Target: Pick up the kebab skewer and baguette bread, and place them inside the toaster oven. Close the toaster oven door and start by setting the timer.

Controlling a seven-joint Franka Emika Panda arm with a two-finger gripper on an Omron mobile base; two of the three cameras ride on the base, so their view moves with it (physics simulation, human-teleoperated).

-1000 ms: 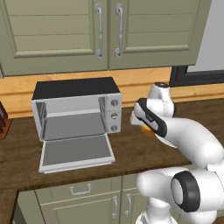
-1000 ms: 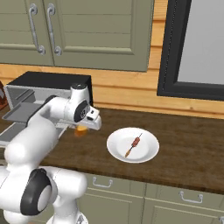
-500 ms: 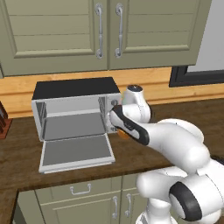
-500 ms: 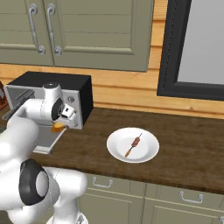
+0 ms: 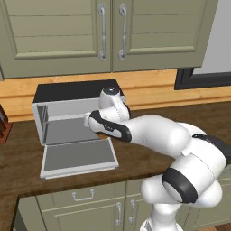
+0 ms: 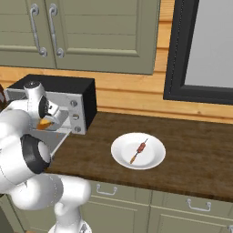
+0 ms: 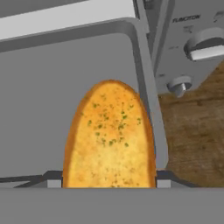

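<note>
Between the gripper's (image 7: 105, 183) two dark fingertips (image 7: 53, 178) sits the baguette bread (image 7: 109, 140), clamped at its near end, with its golden, herb-flecked face running forward from the tips. It looks light and crusty, stiff enough to hold its shape but likely to crumble or dent if squeezed hard, so a moderate pinch across its width, as here, seems the right hold; the crust should give decent friction.

Just beyond the bread's rounded far end lies the grey floor of the toaster oven (image 5: 67, 131), with the frame's right post close beside the bread and the knobs (image 7: 205, 43) further off to that side.

In the left base view the arm reaches low and forward, the wrist bent so the hand points into the oven mouth, above the lowered toaster oven door (image 5: 76, 155).

Well beyond, far off to the knob side, the kebab skewer (image 6: 139, 150) waits on the white plate (image 6: 123, 157).
</note>
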